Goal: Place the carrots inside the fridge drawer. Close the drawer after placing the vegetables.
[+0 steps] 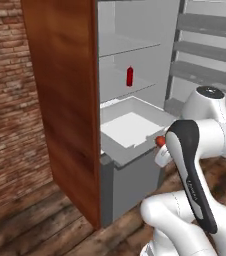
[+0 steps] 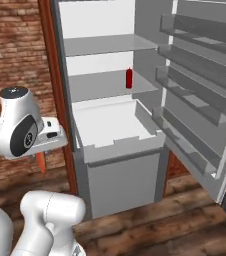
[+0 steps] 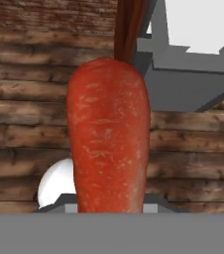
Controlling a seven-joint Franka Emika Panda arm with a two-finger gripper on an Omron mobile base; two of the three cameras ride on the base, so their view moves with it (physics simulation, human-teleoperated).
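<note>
One carrot [image 3: 108,134] is clenched in your gripper [image 3: 109,208], short of the open drawer [image 2: 122,145]; lift over its front wall, then lower before releasing.

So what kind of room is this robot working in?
Most likely a kitchen, and a computer-rendered one: an open fridge with shelves, a pulled-out drawer, a red bottle, plus a carrot in the gripper.

Fridge drawer [image 2: 117,142] pulled out below shelves, bottle [image 2: 129,78] on shelf above, carrot [image 2: 40,162] left of fridge.
</note>
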